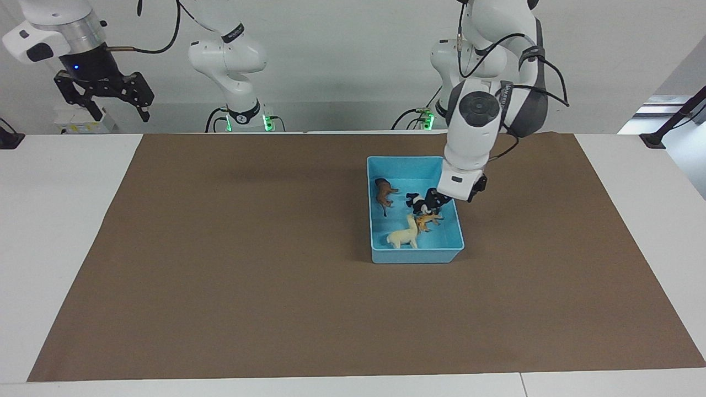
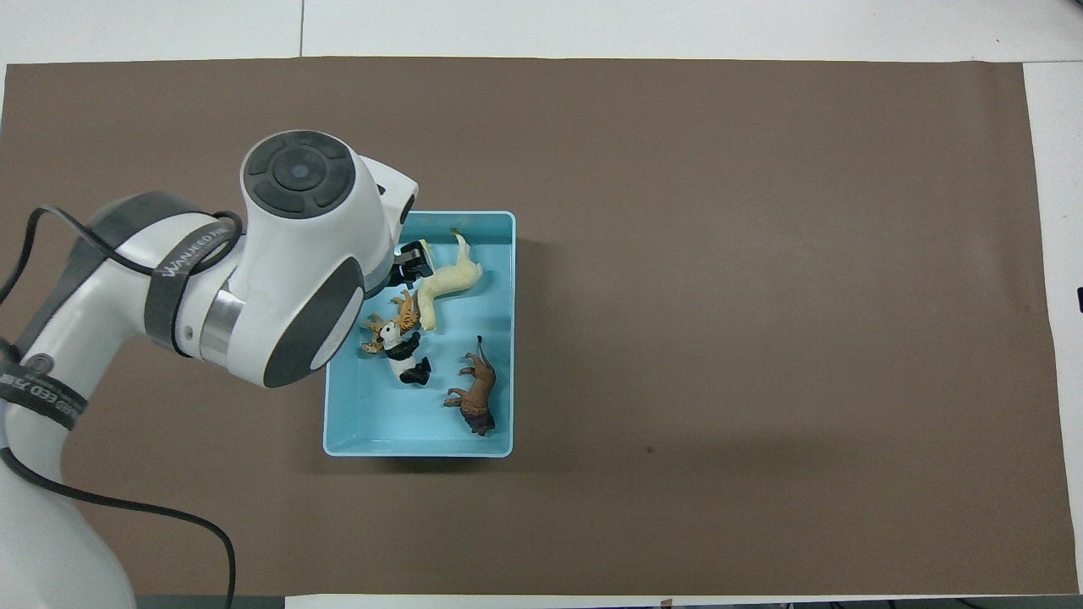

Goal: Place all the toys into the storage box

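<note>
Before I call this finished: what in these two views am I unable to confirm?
- Tiger: partly covered by the panda and llama, so its pose is unclear.
- Right end effector: outside the overhead view; it waits raised off the table.

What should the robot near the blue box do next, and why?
Probably lift the left gripper up and away. The panda, tiger, llama and lion all lie inside the storage box, and the panda appears released. The right gripper waits raised off the mat.
</note>
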`<action>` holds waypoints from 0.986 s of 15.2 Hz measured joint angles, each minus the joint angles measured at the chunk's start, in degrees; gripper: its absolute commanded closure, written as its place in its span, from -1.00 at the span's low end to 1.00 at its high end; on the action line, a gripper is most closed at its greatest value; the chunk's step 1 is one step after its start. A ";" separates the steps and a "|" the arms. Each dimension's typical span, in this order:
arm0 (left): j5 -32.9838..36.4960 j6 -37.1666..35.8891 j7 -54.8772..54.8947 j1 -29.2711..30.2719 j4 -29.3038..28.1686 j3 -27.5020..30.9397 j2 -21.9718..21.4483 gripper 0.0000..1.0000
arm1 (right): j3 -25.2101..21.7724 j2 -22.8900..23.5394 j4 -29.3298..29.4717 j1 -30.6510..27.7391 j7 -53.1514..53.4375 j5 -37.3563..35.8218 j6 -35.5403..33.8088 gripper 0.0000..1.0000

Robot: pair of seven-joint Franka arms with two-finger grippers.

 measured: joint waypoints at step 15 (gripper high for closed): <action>-0.22 -20.32 25.84 15.91 5.04 0.26 -17.17 -1.00 | 1.45 0.56 0.28 -1.36 -0.01 2.24 -4.63 -1.00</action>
